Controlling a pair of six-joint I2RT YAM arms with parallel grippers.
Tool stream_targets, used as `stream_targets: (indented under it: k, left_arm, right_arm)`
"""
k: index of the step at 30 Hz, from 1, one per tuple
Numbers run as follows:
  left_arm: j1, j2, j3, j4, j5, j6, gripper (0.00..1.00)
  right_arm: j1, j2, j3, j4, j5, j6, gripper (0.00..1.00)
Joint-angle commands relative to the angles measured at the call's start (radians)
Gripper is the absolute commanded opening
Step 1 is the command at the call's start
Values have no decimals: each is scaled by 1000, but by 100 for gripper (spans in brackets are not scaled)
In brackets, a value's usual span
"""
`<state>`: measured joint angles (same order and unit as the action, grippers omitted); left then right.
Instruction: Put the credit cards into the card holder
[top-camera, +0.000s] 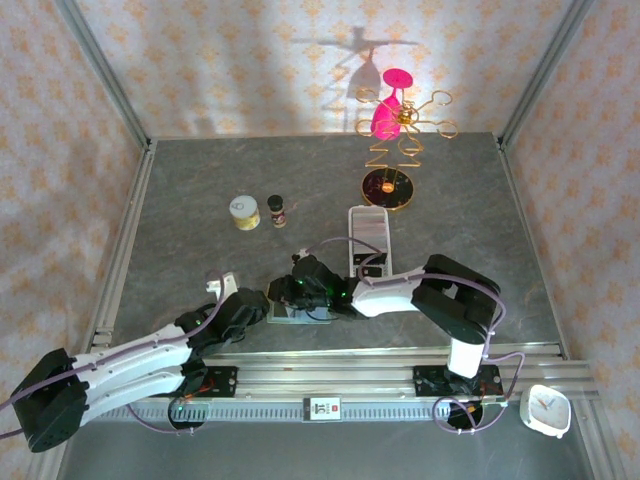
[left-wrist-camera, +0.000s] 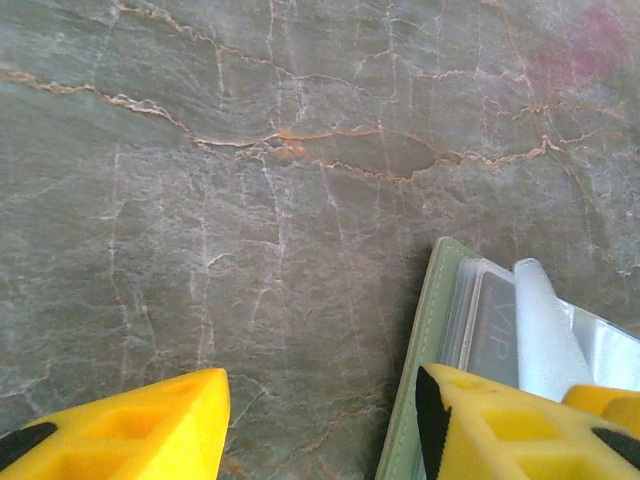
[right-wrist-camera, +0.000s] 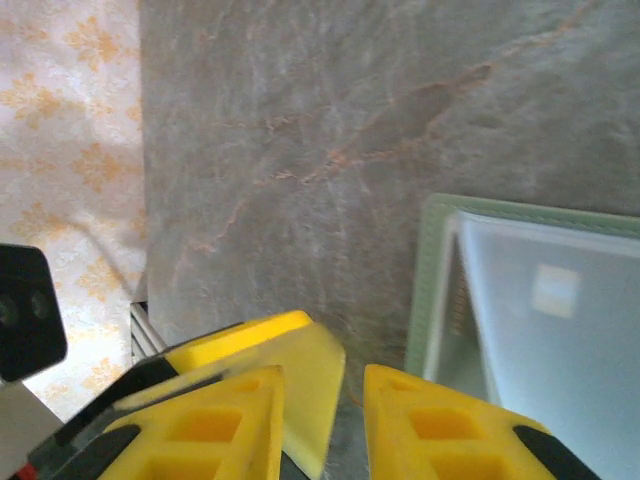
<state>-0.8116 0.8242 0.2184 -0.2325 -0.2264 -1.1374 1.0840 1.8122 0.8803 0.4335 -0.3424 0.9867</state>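
My left gripper (left-wrist-camera: 320, 410) is holding its fingers wide apart, one over the open card holder (left-wrist-camera: 425, 340) at five o'clock, a card (left-wrist-camera: 495, 325) showing inside. My right gripper (right-wrist-camera: 325, 388) is hovering alongside; I cannot tell its grip.

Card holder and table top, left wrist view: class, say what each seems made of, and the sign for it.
Card holder: matte sage-green cover, probably leather or imitation, given the seam line along its edge; inner sleeves look like clear glossy plastic, since a card shows through. Table top: grey stone or stone-look laminate, with pale and orange veins; which, the look leaves open.
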Motion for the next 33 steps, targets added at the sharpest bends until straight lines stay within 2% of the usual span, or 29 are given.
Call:
stream_targets:
  k: [1, 7, 12, 21, 24, 28, 29, 32, 33]
  left_arm:
    - [-2, -25, -19, -57, -53, -26, 54]
    - [-1, -65, -12, -87, -59, -38, 54]
    - [2, -88, -7, -101, -62, -39, 54]
    - [2, -96, 18, -65, -25, 0, 56]
    - [4, -91, 22, -24, -4, 39, 57]
    - [4, -65, 38, 20, 15, 87, 59]
    - [4, -55, 41, 31, 23, 98, 59]
    - [4, -29, 49, 54, 40, 118, 59]
    - [5, -23, 50, 61, 44, 124, 59]
  right_arm:
    - [7, 20, 50, 40, -10, -19, 27]
    - [-3, -7, 120, 42, -10, -72, 27]
    - [-73, -117, 136, 7, -34, -168, 29]
    - [-258, -374, 105, -309, 16, -460, 33]
    - [-293, -480, 106, -392, 60, -692, 36]
    - [-294, -624, 65, -469, 72, -1216, 44]
    - [-294, -675, 37, -487, 70, -1345, 48]
    - [-294, -789, -53, -626, 72, -1816, 74]
    - [-294, -816, -84, -669, 95, -1939, 78]
